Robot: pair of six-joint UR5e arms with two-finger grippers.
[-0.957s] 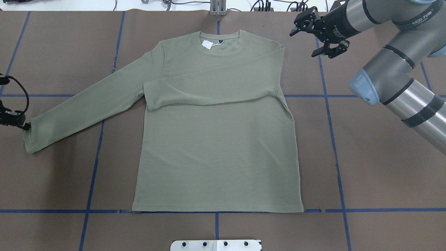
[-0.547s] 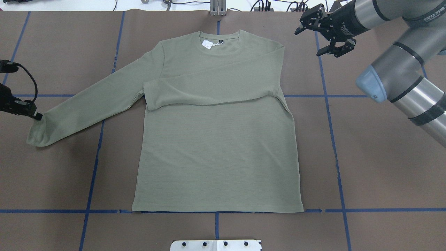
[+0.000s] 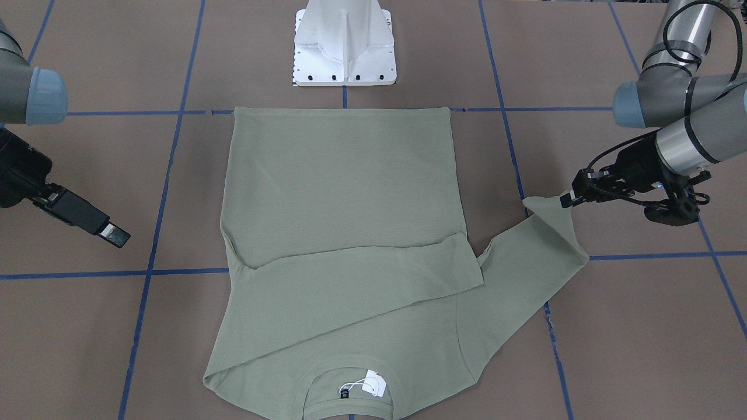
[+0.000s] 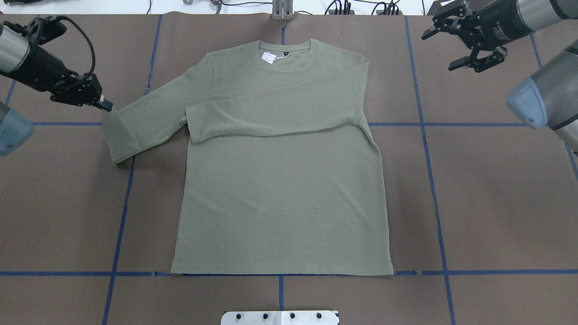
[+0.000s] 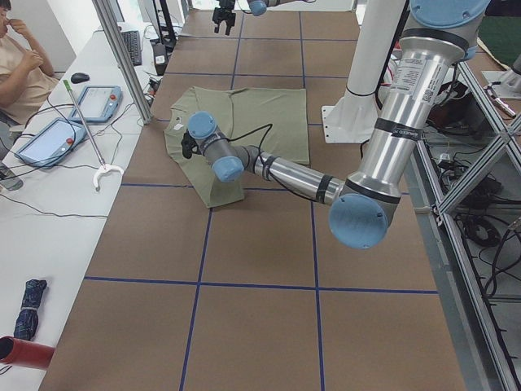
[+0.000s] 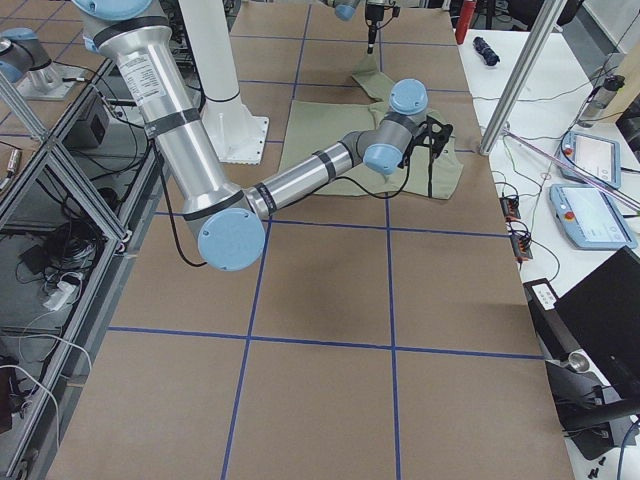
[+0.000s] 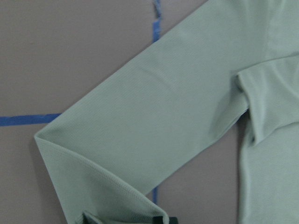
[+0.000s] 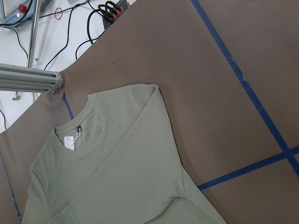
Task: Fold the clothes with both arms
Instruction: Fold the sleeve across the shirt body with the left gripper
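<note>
Out on the robot's left, the cuff (image 4: 118, 135) is pinched by the left gripper (image 4: 105, 106) — the shirt (image 4: 280, 198) lies to its right.

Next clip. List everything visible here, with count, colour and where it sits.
shirt: one, sage green, flat mid-table, one sleeve folded across the chest
hang tag: one, white, at the collar
table cover: one, brown, crossed by blue tape lines
pedestal base: one, white, at the robot's edge of the table
pendants: two, grey-blue with screens, on the side bench
person: one, seated at that bench
left gripper: one, black, shut on the shirt's other cuff
right gripper: one, black, open over the far corner, clear of the shirt
</note>
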